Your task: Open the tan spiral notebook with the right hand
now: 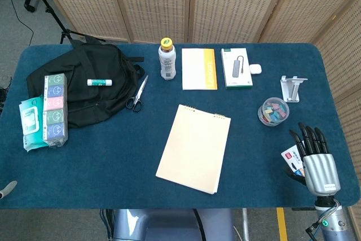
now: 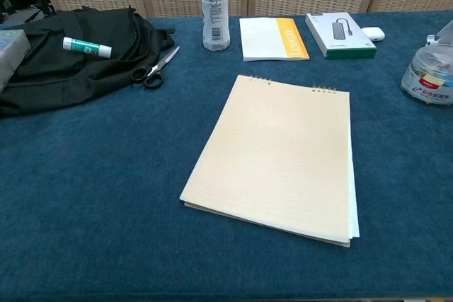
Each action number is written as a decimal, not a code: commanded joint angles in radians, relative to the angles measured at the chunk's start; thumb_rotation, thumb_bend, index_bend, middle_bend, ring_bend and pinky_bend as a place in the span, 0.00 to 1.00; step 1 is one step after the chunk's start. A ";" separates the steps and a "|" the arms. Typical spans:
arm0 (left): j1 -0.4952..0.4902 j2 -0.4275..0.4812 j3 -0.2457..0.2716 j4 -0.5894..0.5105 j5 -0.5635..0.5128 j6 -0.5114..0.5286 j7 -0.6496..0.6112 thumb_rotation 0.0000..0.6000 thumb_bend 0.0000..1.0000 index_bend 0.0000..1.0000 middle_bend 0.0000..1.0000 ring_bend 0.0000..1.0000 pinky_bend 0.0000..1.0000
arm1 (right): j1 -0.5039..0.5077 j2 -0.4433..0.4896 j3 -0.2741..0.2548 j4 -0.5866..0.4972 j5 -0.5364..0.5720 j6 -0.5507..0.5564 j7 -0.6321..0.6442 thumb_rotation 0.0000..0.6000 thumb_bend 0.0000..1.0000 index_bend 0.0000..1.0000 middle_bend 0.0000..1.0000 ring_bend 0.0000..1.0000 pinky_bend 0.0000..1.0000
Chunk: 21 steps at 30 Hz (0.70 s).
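Observation:
The tan spiral notebook (image 1: 195, 148) (image 2: 276, 153) lies closed in the middle of the blue table, its wire binding at the far edge. My right hand (image 1: 313, 153) hovers near the table's front right corner, well to the right of the notebook. Its dark fingers are stretched out and slightly apart, and they hold a red and white card. It does not show in the chest view. A small grey tip (image 1: 8, 188) at the lower left edge may belong to my left hand; too little of it shows to tell.
A red and white card (image 1: 291, 156) is held in the right hand. A tub of clips (image 1: 273, 111), white stand (image 1: 293, 88), boxed hub (image 1: 236, 67), yellow-edged pad (image 1: 199, 69), bottle (image 1: 167, 59), scissors (image 1: 137, 94) and black backpack (image 1: 84, 83) lie across the far half of the table.

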 commanded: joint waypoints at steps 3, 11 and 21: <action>0.002 0.001 0.000 0.001 0.002 0.003 -0.006 1.00 0.00 0.00 0.00 0.00 0.00 | -0.003 0.002 0.000 -0.003 -0.007 0.000 0.002 1.00 0.00 0.10 0.00 0.00 0.00; 0.000 0.002 0.000 0.001 0.001 -0.002 -0.005 1.00 0.00 0.00 0.00 0.00 0.00 | -0.005 0.004 -0.005 -0.012 -0.020 -0.010 0.000 1.00 0.00 0.10 0.00 0.00 0.00; 0.003 0.008 0.004 0.003 0.010 0.004 -0.022 1.00 0.00 0.00 0.00 0.00 0.00 | 0.042 0.012 -0.056 0.029 -0.102 -0.095 0.088 1.00 0.00 0.16 0.00 0.00 0.00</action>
